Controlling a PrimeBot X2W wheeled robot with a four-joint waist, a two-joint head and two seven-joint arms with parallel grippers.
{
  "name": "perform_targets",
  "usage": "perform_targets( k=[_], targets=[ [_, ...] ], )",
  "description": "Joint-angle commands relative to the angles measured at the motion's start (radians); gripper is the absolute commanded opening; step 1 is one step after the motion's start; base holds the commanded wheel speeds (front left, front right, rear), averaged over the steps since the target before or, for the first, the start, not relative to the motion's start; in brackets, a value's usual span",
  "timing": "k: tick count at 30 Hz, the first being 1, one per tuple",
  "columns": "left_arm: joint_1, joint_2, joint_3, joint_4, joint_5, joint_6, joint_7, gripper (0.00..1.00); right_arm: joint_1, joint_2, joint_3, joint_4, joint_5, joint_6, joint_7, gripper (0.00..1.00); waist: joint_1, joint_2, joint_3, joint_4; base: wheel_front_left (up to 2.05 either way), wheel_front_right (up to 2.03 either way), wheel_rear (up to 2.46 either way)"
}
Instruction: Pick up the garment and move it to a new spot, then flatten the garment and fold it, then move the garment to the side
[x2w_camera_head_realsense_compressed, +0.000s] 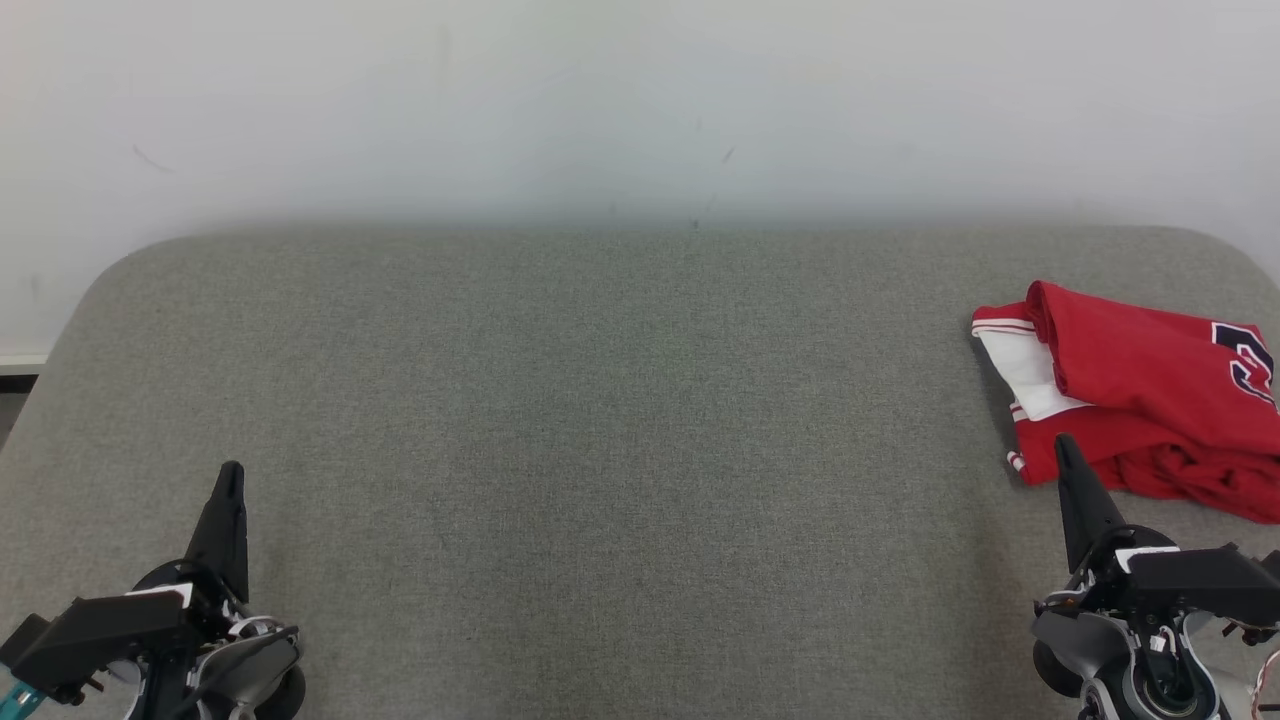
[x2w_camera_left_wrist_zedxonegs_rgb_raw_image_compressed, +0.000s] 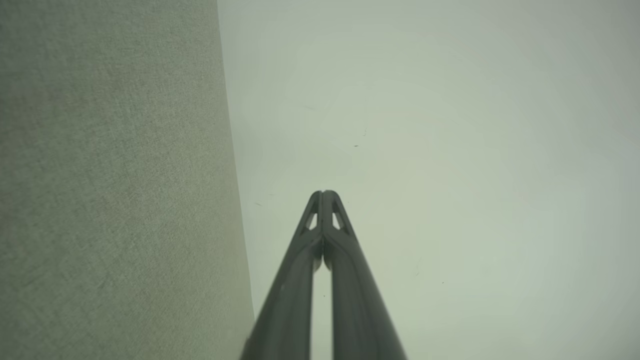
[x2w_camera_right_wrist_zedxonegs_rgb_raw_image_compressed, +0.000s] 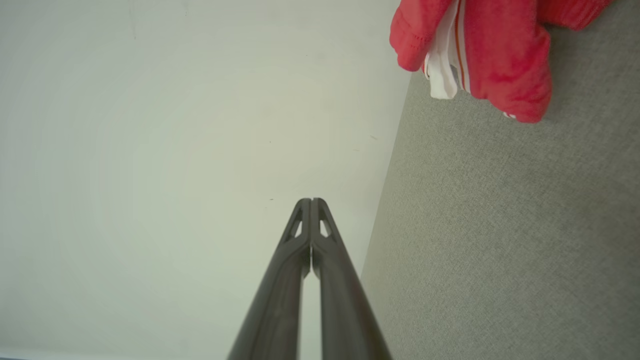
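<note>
A red garment (x2w_camera_head_realsense_compressed: 1150, 390) with white striped trim and a dark number lies crumpled and partly folded at the far right of the grey table (x2w_camera_head_realsense_compressed: 600, 400), running off the head view's right edge. My right gripper (x2w_camera_head_realsense_compressed: 1063, 443) is shut and empty, its tip just short of the garment's near edge. In the right wrist view the shut right gripper (x2w_camera_right_wrist_zedxonegs_rgb_raw_image_compressed: 311, 201) points at the pale wall, with the garment (x2w_camera_right_wrist_zedxonegs_rgb_raw_image_compressed: 495, 50) at the upper right. My left gripper (x2w_camera_head_realsense_compressed: 232, 468) stands shut and empty at the lower left, far from the garment; in its own view the left gripper (x2w_camera_left_wrist_zedxonegs_rgb_raw_image_compressed: 324, 193) has its tips together.
The grey fabric table top has rounded far corners and ends at a pale wall (x2w_camera_head_realsense_compressed: 640, 100) behind. A wide bare stretch of cloth lies between my two grippers. In the left wrist view the table (x2w_camera_left_wrist_zedxonegs_rgb_raw_image_compressed: 110, 180) fills the left side.
</note>
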Motion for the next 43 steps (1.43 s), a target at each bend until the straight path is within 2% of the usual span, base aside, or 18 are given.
perform_targets(
  k=[1,43],
  targets=[
    [-0.010,0.002,0.004,-0.004,-0.009,0.000,0.003,0.00,-0.008,-0.007,-0.003,-0.003,0.001,0.000,-0.001,0.00,0.0000,0.0000,0.000,0.000,0.00,0.00,0.00],
    [-0.010,0.003,0.004,-0.004,-0.009,0.000,0.003,0.00,-0.008,-0.007,-0.003,-0.003,0.001,0.000,-0.001,0.00,0.0000,0.0000,0.000,0.000,0.00,0.00,0.00]
  ],
)
